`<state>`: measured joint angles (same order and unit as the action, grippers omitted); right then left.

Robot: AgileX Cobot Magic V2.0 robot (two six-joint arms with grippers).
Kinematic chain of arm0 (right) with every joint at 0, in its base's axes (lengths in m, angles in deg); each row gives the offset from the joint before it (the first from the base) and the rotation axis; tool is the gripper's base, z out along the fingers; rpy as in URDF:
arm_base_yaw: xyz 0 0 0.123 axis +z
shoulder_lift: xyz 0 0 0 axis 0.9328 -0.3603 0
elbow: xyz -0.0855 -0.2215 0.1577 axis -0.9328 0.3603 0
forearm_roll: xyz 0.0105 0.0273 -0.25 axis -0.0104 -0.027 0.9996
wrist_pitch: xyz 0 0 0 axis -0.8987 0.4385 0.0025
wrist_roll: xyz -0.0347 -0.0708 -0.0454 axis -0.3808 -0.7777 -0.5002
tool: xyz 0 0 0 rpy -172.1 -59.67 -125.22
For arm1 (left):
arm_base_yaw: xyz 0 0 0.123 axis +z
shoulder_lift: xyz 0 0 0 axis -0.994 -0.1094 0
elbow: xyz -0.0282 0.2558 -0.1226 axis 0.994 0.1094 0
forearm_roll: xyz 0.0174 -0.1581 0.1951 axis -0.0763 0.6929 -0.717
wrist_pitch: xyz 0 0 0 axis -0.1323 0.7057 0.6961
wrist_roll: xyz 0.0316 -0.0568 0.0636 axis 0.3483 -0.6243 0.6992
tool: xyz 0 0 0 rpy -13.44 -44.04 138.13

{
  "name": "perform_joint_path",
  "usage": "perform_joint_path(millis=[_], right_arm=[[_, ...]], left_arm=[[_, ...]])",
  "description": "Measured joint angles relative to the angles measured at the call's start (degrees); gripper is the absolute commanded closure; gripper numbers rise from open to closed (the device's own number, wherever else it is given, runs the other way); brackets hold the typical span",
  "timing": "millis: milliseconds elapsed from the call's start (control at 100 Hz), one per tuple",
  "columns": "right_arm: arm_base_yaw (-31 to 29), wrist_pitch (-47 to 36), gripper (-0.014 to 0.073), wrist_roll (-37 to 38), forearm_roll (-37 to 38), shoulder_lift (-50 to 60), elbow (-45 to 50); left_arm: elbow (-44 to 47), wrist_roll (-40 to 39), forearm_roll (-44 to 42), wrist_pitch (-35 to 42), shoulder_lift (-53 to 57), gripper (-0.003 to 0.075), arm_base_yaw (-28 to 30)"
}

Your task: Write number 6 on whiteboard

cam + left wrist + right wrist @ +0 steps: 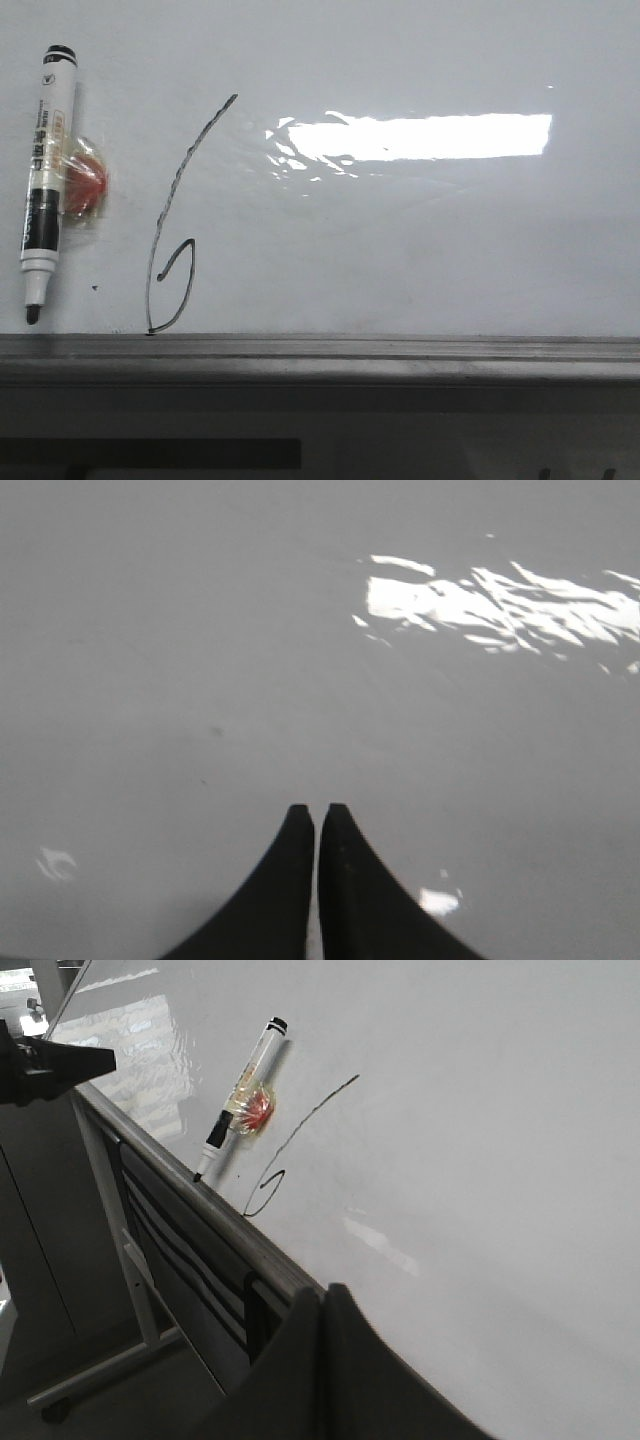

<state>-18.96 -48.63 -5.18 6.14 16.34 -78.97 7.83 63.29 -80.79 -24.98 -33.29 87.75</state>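
The whiteboard (pixel 420 250) fills the front view, glossy white with a bright glare patch. The number 6 (pixel 178 230) is drawn on it at the left: a long slanted stem with a small narrow loop at the bottom, reaching the frame edge. It also shows in the right wrist view (pixel 290 1145). A black-and-white marker (pixel 45 180) with its tip uncapped lies on the board left of the 6, beside a red and clear blob (pixel 85 183). My left gripper (pixel 318 812) is shut and empty over bare board. My right gripper (pixel 325 1292) is shut and empty near the board's frame.
A grey metal frame edge (pixel 400 348) runs along the board's near side, with a dark grey ledge (pixel 400 400) below it. A tiny black dot (pixel 95 288) sits left of the 6. The board's stand legs (pixel 130 1280) show in the right wrist view.
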Motion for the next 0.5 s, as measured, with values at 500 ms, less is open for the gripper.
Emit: perform_joint_path(millis=[500], right_arm=[[0.0, 0.0, 0.0648, 0.0, 0.0, 0.0, 0.0]], left_arm=[[0.0, 0.0, -2.3, -10.2, 0.4, 0.0739, 0.5]])
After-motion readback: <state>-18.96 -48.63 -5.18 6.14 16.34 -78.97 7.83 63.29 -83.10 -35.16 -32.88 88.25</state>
